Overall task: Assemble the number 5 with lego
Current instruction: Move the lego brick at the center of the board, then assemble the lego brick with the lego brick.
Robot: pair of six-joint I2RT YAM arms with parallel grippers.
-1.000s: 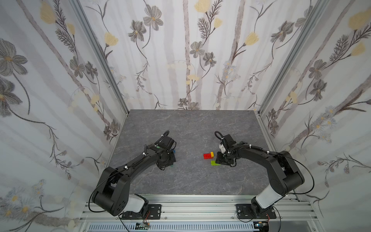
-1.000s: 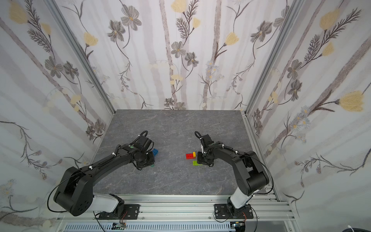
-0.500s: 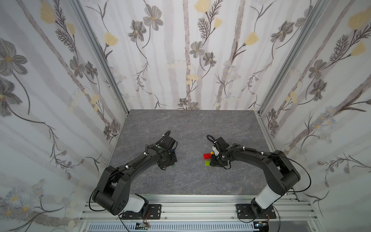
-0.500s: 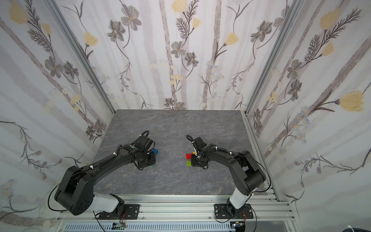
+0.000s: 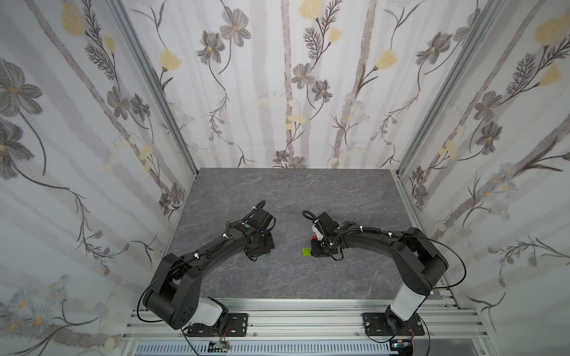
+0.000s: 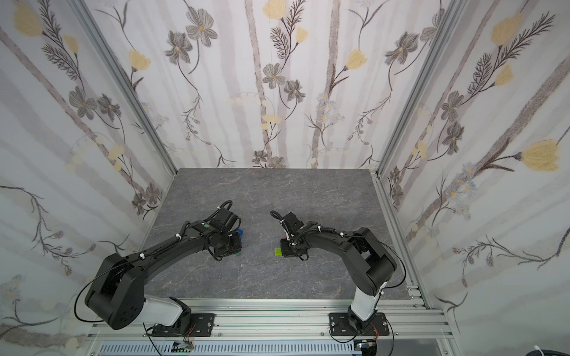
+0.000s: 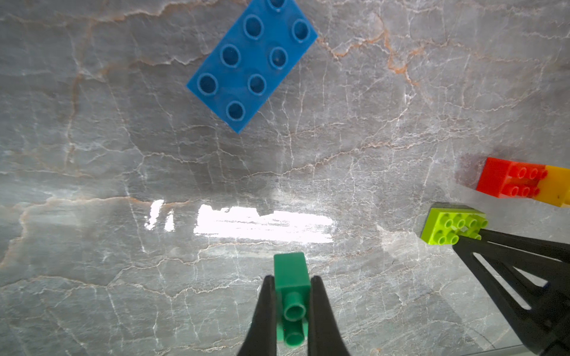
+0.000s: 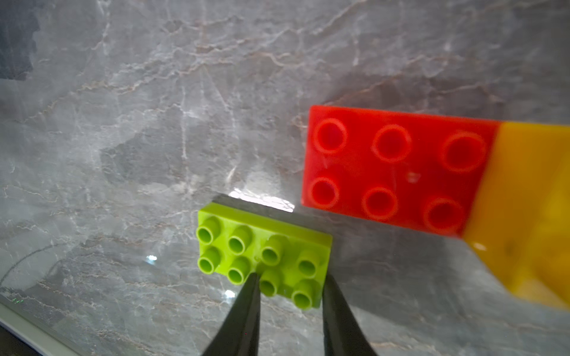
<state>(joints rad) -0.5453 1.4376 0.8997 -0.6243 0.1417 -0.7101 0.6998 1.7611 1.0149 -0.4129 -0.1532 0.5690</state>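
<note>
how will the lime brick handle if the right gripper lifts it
The lime brick looks like rigid moulded plastic, so it shouldn't flex. The right gripper pinches it near one end, so it may pivot. Its glossy sides could slip.

The back half of the table [image 5: 293, 191] lies open; the red brick [image 8: 394, 166] sits just beside the lime brick [image 8: 265, 259].

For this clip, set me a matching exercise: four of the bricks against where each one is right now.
Things:
1 blue brick
2 dark-green brick
3 lime brick
4 red brick

Places:
A straddled by the right gripper
B joined to the yellow brick
C lying alone on the table
D clamped in the left gripper

Pairs: 1-C, 2-D, 3-A, 4-B
</note>
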